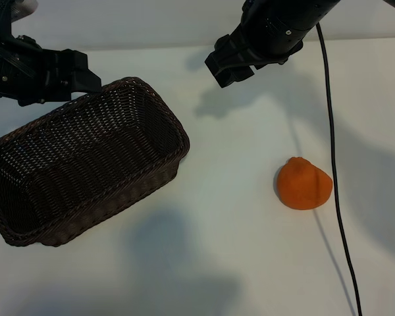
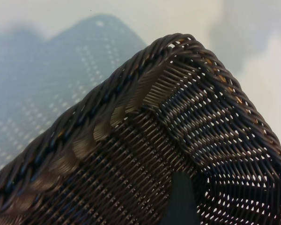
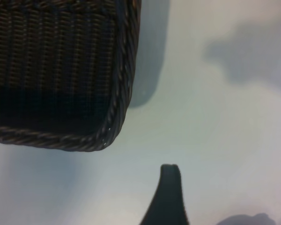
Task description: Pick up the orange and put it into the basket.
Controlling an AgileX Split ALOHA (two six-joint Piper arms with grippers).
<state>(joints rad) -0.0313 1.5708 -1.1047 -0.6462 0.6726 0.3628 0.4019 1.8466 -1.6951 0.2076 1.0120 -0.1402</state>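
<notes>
The orange (image 1: 304,184) lies on the white table at the right, with nothing touching it. The dark woven basket (image 1: 179,131) stands slantwise at the left and holds nothing. My left gripper (image 1: 85,78) hovers open over the basket's far corner; in the left wrist view one dark finger (image 2: 180,201) shows above the basket's inner wall and braided rim (image 2: 178,40). My right gripper (image 1: 230,66) hangs open at the top centre, well back from the orange and to its left. The right wrist view shows one finger (image 3: 168,197) over bare table beside a basket corner (image 3: 117,117). The orange is out of both wrist views.
A thin black cable (image 1: 334,164) runs down the table just to the right of the orange. White tabletop (image 1: 224,217) lies between the basket and the orange.
</notes>
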